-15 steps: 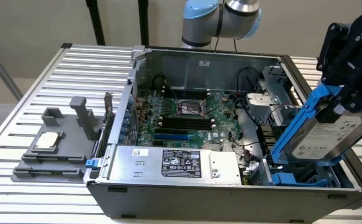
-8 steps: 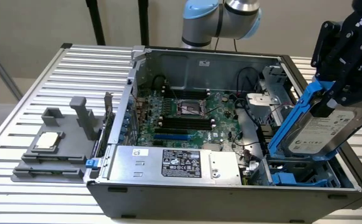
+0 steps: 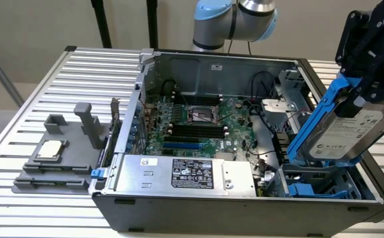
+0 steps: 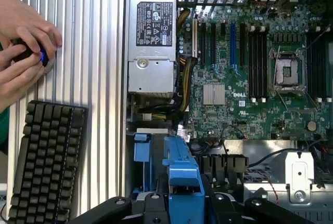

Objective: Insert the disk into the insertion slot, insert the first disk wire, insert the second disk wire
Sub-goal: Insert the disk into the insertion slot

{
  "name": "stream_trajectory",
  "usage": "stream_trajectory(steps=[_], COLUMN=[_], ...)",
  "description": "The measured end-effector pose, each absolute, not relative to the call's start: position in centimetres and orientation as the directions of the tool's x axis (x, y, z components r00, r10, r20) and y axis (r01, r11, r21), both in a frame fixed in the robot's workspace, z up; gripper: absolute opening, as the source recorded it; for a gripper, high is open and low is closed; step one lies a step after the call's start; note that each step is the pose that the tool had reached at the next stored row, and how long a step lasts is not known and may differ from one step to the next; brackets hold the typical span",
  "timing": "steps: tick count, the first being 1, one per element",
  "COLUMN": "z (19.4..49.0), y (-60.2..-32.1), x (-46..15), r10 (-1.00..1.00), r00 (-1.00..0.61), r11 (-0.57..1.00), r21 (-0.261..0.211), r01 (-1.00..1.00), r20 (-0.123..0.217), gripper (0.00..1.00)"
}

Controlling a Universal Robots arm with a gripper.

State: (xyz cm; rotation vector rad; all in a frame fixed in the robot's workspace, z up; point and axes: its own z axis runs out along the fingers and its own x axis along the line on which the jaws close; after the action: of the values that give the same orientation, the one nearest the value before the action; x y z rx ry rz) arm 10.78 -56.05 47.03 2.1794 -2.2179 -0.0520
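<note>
The ribbed metal table [image 3: 39, 84] carries an open case [image 3: 245, 212], with a beige wall [image 3: 33, 25] at twelve o'clock. At four in the exterior view, the gripper [image 3: 362, 94] clamps the disk [image 3: 350, 131], tilted over the slot [image 3: 320, 187].

Exterior view high, oblique over computer case [image 3: 245, 214], wrist view overhead, sharing motherboard [image 4: 244, 104]

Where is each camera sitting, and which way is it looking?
Exterior view: off the arm, up high, looking down at an angle into the open computer case; it shows the robot arm behind and the gripper holding the disk tilted at the exterior view's right.
Wrist view: on the arm's wrist, looking down into the case; the gripper's black parts show, plus a person's hands and a keyboard.
Both share: the green board, the silver power box and the disk's blue frame.
</note>
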Motion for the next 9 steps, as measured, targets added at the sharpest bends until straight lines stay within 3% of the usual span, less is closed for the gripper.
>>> stream_trajectory(steps=[3, 9], z=[48.23, 47.58], y=[-56.05, -56.05], x=[10.78, 10.81], r10=[-1.0, -1.0], r00=[-0.017, -0.017], r11=[0.017, 0.017], r21=[0.047, 0.047], r01=[-0.999, -0.999], r20=[0.0, -0.001], gripper=[0.33, 0.33])
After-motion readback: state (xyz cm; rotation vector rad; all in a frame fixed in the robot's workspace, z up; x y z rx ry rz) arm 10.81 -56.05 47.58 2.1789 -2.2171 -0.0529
